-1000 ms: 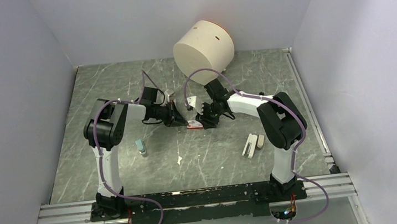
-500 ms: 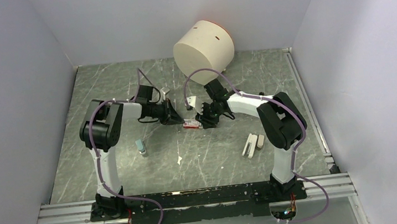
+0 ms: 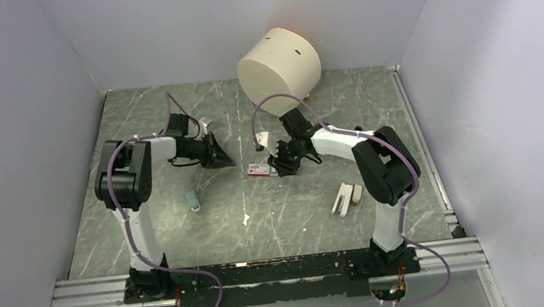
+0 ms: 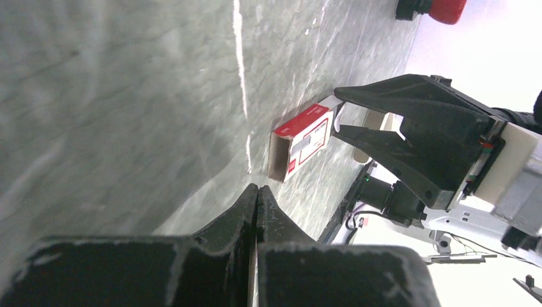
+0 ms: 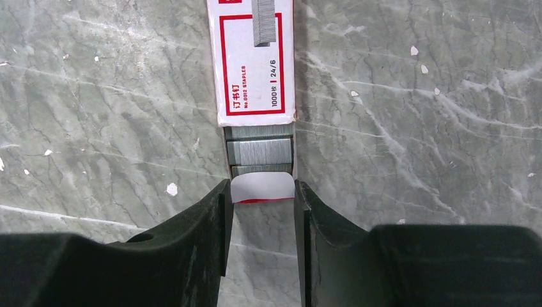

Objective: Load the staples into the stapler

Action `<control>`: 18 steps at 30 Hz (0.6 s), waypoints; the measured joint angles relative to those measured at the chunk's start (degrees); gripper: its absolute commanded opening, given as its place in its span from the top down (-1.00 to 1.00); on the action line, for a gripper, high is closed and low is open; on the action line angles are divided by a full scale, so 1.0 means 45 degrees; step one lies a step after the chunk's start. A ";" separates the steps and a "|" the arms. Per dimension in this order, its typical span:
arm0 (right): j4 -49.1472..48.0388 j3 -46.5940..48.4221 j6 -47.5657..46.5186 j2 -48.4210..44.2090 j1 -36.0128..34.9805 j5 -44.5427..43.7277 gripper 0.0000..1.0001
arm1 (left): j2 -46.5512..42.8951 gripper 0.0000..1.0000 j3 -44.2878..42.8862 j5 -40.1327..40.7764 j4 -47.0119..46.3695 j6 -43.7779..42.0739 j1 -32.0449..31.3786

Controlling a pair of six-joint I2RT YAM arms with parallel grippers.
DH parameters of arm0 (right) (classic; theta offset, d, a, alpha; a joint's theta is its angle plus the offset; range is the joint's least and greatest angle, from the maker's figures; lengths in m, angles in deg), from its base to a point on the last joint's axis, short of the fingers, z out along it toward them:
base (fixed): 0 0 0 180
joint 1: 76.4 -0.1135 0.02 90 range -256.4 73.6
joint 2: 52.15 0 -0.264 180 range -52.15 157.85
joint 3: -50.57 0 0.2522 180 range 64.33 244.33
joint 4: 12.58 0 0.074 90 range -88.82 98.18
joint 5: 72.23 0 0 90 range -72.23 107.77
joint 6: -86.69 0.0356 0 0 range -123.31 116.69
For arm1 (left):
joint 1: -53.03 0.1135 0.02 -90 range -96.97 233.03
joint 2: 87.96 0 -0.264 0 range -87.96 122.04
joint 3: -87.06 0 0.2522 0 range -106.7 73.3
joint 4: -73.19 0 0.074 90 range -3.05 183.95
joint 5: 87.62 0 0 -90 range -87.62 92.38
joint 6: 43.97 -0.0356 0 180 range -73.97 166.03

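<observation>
On the marbled grey table (image 3: 299, 219), near its middle, a small red-and-white cardboard box (image 3: 259, 169) is lying flat. The right wrist view is showing its sleeve (image 5: 254, 64) with an inner tray (image 5: 262, 189) slid partly out toward the camera. In the exposed stretch of that tray the staples (image 5: 259, 151) are sitting as three grey bands side by side; how many more are lying inside the sleeve cannot be told.

The right gripper (image 5: 261, 203) is standing narrow, its two fingers pressing against either side of the tray's white end flap. The left gripper (image 4: 257, 199) is drawing back from the box, still close to it, its fingers pressed fully together and carrying nothing.

At the back of the table one large cream cylinder (image 3: 279, 65) is tipping on its side; its contents are not showing.

Counted from above, there are two arms, one box, and one white hinged object that appears to be the stapler (image 3: 342, 199), lying in front of the right arm and away from the box. One small blue-grey item (image 3: 194, 201) is lying near the left arm.
</observation>
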 measured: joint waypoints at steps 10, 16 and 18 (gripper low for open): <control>-0.0015 0.0000 0.0083 0.0000 -0.0010 -0.0044 0.08 | -0.0325 0.14 0.0000 0.0000 0.0185 -0.0092 -0.0005; -0.0039 0.0000 0.0141 0.0005 -0.0010 -0.0063 0.11 | -0.0136 0.45 -0.0117 -0.0019 -0.0437 0.0481 -0.1132; -0.0039 0.0000 0.0141 0.0015 -0.0010 -0.0058 0.11 | 0.0117 0.46 -0.0306 -0.0019 -0.0539 0.0578 -0.1379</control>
